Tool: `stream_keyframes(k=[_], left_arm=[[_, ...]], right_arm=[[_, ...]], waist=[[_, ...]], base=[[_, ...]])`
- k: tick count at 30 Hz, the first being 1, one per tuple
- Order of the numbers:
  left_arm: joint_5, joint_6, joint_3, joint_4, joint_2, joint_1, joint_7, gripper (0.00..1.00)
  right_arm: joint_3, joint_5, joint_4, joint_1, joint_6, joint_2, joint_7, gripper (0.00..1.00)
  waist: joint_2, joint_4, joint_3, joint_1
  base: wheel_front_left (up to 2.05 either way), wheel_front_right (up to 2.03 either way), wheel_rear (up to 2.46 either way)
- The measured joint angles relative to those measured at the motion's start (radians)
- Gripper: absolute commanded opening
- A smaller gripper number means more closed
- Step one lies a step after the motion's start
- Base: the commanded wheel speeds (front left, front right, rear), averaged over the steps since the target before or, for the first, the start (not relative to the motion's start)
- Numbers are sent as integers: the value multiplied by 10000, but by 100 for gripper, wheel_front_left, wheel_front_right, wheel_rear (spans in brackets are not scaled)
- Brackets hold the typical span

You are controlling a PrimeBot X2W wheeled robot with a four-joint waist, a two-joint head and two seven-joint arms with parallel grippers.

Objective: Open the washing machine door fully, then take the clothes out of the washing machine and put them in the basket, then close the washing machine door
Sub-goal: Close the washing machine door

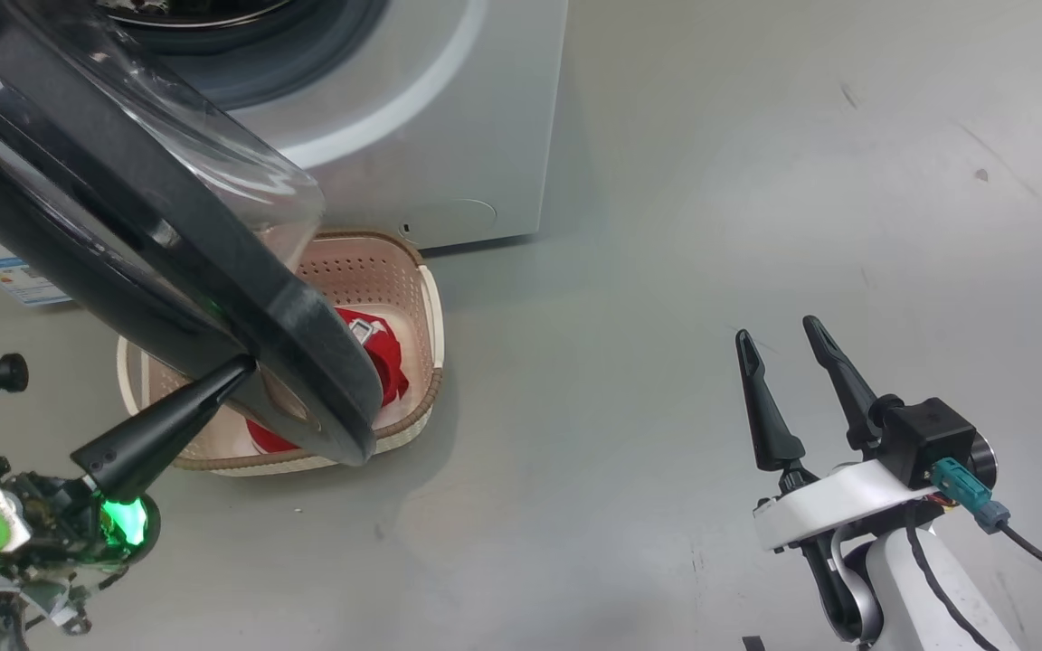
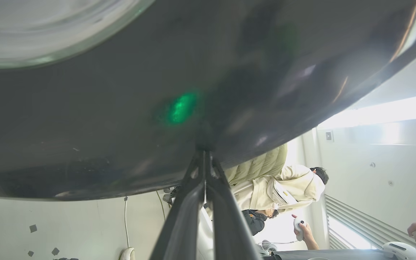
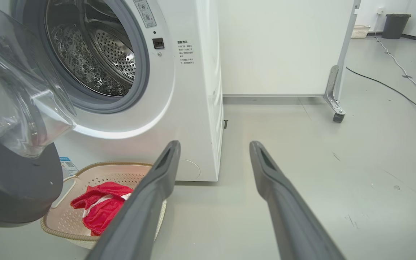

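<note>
Two end effectors are in view. The left end effector [image 1: 242, 366] has its fingers pressed together with nothing between them; its tip rests against the glossy black outer face of the washing machine door [image 1: 168, 208], near the door's lower edge. In the left wrist view, the same tip [image 2: 204, 150] meets the dark rim, where a green glow is reflected. The right end effector [image 1: 779, 330] has its fingers spread and empty, and hangs above the bare floor [image 1: 756, 181], well apart from the washing machine [image 1: 449, 117].

The door stands open, swung out from the machine front, and overhangs the basket [image 1: 435, 334]. The basket sits on the floor just in front of the machine's lower front panel. A red garment [image 1: 385, 348] with pale trim lies inside it.

In the right wrist view, the drum [image 3: 96, 54] is exposed, and the part that is visible holds no clothing. A person [image 2: 284, 187] in a pale jacket is seen in the background of the left wrist view.
</note>
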State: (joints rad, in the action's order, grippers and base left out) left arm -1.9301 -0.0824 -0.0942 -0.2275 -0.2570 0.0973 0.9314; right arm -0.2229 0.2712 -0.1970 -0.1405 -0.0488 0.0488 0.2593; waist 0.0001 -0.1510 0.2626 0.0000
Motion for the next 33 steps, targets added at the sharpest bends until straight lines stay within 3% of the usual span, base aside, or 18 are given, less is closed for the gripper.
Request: stream_keyframes(k=[22, 33], left_arm=[[322, 1488, 497, 1011, -240, 3396, -370, 0], [499, 1835, 339, 2138, -502, 5333, -869, 0]], right_arm=[[-702, 930, 481, -759, 276, -6, 0, 100], [-1091, 1363, 660, -1236, 449, -21, 0, 100]], waist=[[0, -1615, 1573, 0], [0, -2393, 2299, 0]], base=[[0, 0, 0], [0, 0, 0]])
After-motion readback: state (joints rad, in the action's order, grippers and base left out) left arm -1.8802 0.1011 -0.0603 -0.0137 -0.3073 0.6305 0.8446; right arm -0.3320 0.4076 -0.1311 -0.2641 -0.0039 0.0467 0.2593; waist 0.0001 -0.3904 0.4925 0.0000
